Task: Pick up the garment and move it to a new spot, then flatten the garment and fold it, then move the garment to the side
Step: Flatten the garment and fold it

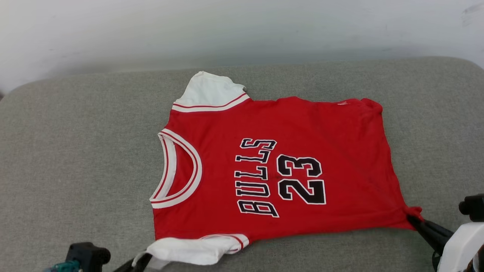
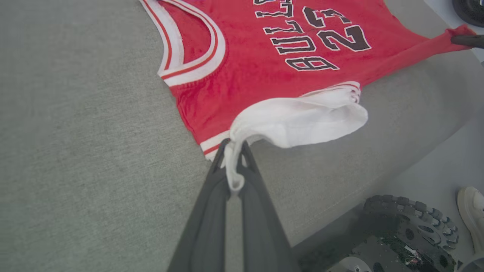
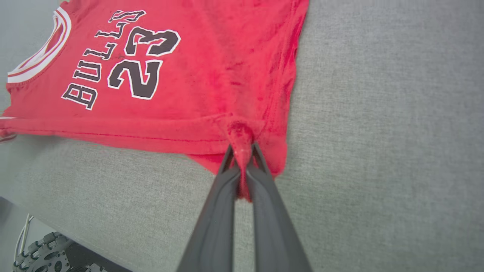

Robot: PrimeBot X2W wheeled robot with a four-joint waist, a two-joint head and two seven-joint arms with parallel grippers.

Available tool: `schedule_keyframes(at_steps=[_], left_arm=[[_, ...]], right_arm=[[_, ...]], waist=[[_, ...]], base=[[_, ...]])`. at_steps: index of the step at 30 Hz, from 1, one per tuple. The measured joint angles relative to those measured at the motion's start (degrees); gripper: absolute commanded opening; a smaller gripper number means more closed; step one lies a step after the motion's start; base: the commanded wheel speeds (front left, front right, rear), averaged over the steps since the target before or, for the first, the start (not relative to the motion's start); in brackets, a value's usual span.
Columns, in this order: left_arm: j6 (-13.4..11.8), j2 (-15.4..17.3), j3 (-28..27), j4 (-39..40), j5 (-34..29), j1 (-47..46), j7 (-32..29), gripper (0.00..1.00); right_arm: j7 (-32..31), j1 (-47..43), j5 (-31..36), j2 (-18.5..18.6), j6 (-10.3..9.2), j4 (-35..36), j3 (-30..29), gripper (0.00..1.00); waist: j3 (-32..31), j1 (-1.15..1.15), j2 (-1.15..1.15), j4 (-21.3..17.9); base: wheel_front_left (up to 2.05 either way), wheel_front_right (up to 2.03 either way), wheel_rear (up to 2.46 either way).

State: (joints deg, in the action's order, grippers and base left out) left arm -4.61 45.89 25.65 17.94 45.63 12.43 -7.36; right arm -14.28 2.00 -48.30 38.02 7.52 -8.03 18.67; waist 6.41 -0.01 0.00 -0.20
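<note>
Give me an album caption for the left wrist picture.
Two dark fingers of the left arm pinch the white sleeve of a red number 23 jersey lying on a grey cushion.

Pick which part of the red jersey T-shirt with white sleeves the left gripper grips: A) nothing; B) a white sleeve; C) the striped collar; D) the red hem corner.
B: the left gripper has its jaws shut on bunched white sleeve cloth of the red jersey T-shirt.
</note>
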Motion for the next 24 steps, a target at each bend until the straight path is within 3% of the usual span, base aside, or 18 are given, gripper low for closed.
schedule_keyframes(at_steps=[13, 24], left_arm=[[0.57, -1.25, -2.48, -2.76, -2.56, -16.19, -1.46, 0.0], [2.12, -3.92, 0.22, -14.1, -6.33, -27.68, -3.64, 0.0]], right_arm=[[-5.52, 7.41, 4.24, -3.05, -0.01, 4.26, -6.1, 0.0], [-8.54, 14.76, 8.11, -4.31, 0.0, -0.13, -3.55, 0.0]], waist=[[7.64, 0.02, 0.0, -0.68], [13.82, 0.02, 0.0, -1.33]], base=[[0.0, 0.0, 0.0], [0.0, 0.0, 0.0]])
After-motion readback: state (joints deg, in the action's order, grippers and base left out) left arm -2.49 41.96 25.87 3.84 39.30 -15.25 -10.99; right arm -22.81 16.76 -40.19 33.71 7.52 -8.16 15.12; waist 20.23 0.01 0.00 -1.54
